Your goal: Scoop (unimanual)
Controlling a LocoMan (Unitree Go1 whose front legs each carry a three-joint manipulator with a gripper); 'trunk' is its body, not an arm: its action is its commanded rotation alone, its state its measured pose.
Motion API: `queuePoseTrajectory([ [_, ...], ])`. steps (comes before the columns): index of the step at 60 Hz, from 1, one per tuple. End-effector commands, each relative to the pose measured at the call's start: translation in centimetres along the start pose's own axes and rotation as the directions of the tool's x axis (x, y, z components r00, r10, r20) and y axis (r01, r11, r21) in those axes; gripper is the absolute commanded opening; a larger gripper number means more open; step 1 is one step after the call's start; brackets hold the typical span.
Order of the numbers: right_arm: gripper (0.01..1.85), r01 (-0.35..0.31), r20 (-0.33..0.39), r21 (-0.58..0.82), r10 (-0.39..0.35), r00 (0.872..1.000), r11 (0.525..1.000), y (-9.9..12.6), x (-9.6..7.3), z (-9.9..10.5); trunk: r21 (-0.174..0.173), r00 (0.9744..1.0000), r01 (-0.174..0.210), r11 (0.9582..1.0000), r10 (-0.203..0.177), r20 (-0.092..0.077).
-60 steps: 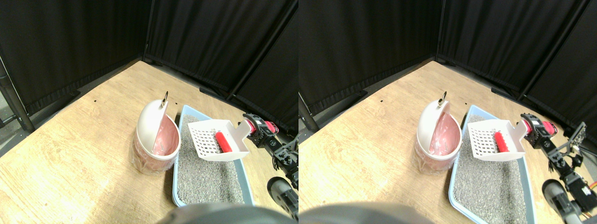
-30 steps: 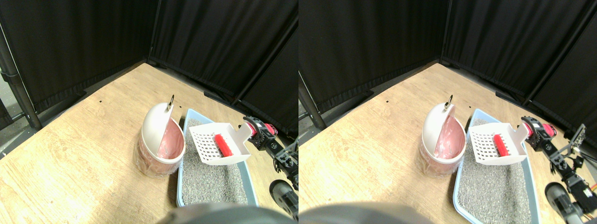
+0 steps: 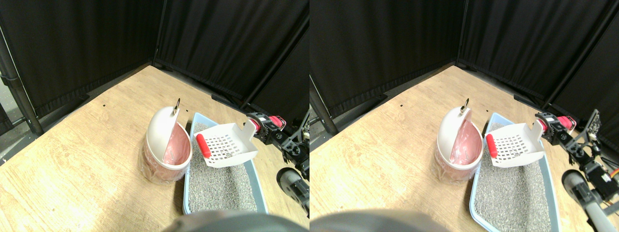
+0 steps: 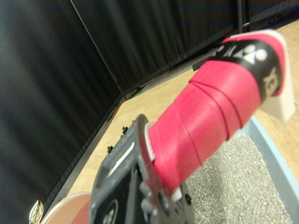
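Since the earlier frame, the red cylinder [image 3: 203, 145] has rolled to the white scoop's [image 3: 227, 150] left lip, beside the pink bin [image 3: 167, 145] at centre. Right pincer [image 3: 261, 126] is closed on the red-wrapped handle [image 4: 205, 121], above the grey litter tray [image 3: 220, 186].

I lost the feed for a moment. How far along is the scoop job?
Done: the red cylinder is out of the litter and lies in the white scoop, raised over the litter tray. In hand: the right end effector grips the scoop's wrapped handle, with the cylinder at the edge nearest the bin. Left: dropping it in; none has fallen yet.
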Motion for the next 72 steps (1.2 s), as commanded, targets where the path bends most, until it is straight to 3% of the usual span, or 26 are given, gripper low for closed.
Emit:
queuePoseTrajectory([
  [1, 0.05, -0.006, 0.036, -0.009, 0.007, 0.999, 1.000, 0.5, 0.3, 1.6, 0.000, 0.9993, -0.036, 0.9993, 0.036, 0.012],
  [9, 0.05, 0.019, 0.022, -0.016, -0.018, 1.000, 1.000, 0.7, 0.5, 2.2, -0.005, 0.9991, -0.039, 0.9992, 0.039, 0.014],
  [30, 0.05, 0.000, -0.011, -0.052, -0.001, 1.000, 0.999, 1.3, 1.1, 2.4, -0.004, 0.9990, -0.045, 0.9990, 0.045, 0.004],
  [56, 0.05, 0.027, 0.043, 0.067, -0.030, 0.999, 0.997, -1.3, 1.1, 0.4, 0.024, 0.9999, 0.000, 0.9997, 0.000, -0.011],
  [67, 0.05, 0.125, 0.088, 0.214, -0.146, 0.985, 0.969, -3.1, -0.2, -0.7, 0.040, 0.9993, 0.036, 0.9986, -0.035, -0.016],
  [72, 0.05, 0.130, 0.109, 0.272, -0.165, 0.980, 0.953, -3.9, -0.7, -1.3, 0.048, 0.9985, 0.053, 0.9974, -0.053, -0.018],
])
